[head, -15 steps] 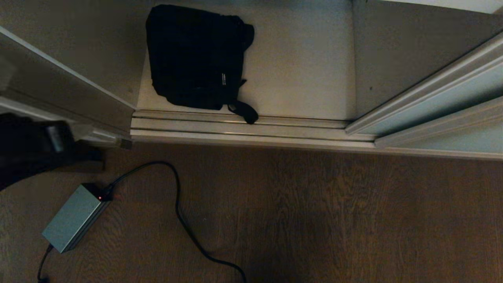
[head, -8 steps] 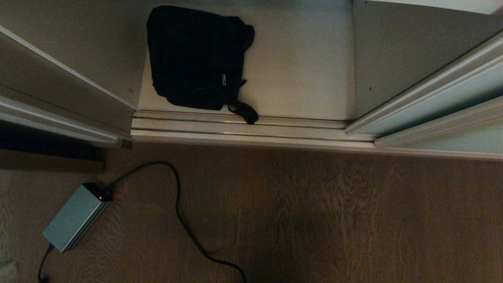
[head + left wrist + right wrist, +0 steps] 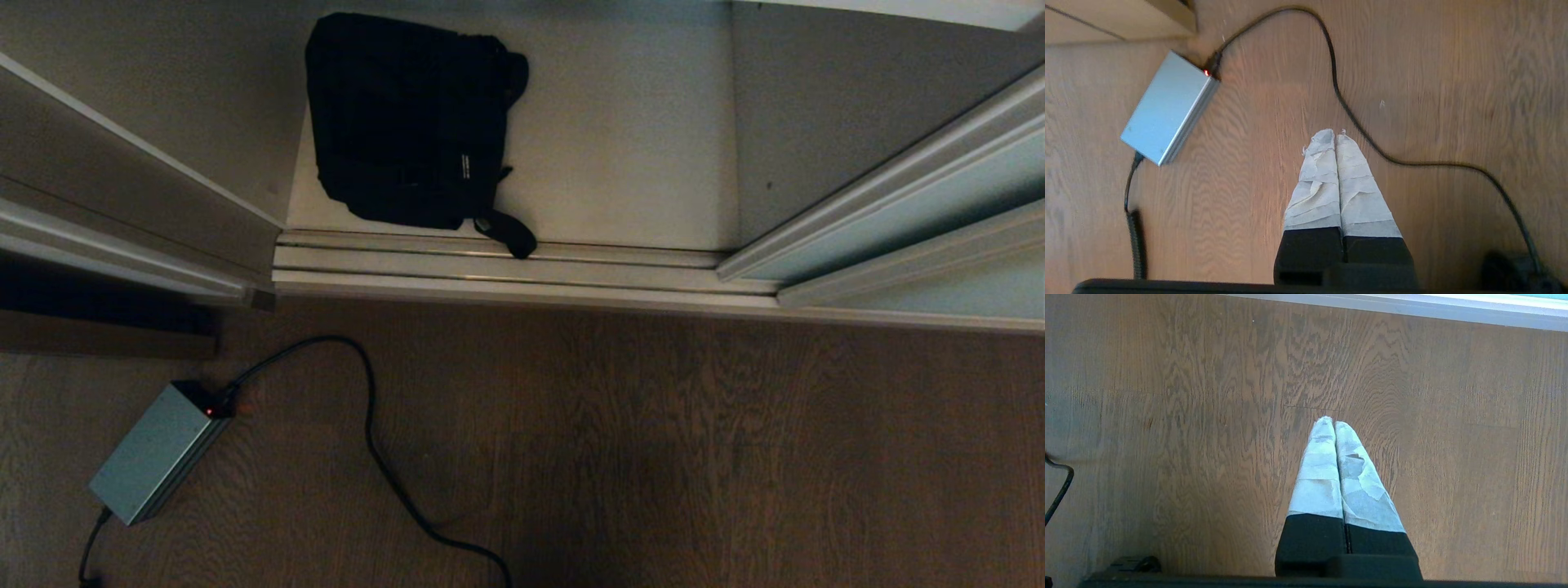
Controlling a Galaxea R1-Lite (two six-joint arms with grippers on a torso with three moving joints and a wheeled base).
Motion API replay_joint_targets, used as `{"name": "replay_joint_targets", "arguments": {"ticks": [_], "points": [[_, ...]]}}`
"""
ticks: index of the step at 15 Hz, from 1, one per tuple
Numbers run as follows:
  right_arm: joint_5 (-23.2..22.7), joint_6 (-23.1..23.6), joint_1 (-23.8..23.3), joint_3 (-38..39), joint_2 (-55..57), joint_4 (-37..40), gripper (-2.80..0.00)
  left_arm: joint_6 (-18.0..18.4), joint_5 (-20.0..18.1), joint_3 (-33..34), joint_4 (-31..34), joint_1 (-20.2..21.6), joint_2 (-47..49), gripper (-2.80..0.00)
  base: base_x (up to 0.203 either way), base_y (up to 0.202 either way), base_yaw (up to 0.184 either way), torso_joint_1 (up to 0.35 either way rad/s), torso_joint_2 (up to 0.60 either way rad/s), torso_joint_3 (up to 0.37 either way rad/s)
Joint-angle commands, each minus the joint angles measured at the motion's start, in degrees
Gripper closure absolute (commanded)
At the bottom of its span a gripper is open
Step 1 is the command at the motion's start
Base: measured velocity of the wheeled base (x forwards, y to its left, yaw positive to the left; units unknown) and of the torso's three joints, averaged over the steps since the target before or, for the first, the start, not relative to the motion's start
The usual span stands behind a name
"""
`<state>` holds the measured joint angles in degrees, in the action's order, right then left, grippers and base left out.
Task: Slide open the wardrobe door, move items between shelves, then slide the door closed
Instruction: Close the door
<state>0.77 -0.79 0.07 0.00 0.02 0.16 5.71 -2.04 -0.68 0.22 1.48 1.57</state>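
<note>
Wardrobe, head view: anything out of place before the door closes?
One thing: the black bag lies on the bottom shelf, but its strap end spills forward onto the door track. The sliding wardrobe door, open at the right, could catch it.

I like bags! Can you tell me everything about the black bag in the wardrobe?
The soft black fabric bag lies flat on the white wardrobe shelf, toward its left side. It has a small white label and a black webbing strap whose end trails onto the door track. Nothing holds it.
</note>
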Motion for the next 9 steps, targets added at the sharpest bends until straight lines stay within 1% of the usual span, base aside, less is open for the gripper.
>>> {"name": "replay_joint_targets", "arguments": {"ticks": [1,2,5,9], "points": [[0.0,0.0,0.0,0.0,-0.1,0.0,0.00,0.0,0.0,0.7,0.0,0.0,-1.4,0.00,0.000,0.000,0.000,0.000,0.00,0.000],[0.0,0.0,0.0,0.1,-0.1,0.0,0.00,0.2,0.3,0.7,0.1,0.0,-1.4,0.00,0.000,0.000,0.000,0.000,0.00,0.000],[0.0,0.0,0.0,0.0,-0.1,0.0,0.00,-0.8,0.2,0.6,0.0,0.0,-1.4,0.00,0.000,0.000,0.000,0.000,0.00,0.000],[0.0,0.0,0.0,0.0,-0.1,0.0,0.00,-0.8,0.7,0.7,-0.1,0.0,-1.4,0.00,0.000,0.000,0.000,0.000,0.00,0.000]]}}
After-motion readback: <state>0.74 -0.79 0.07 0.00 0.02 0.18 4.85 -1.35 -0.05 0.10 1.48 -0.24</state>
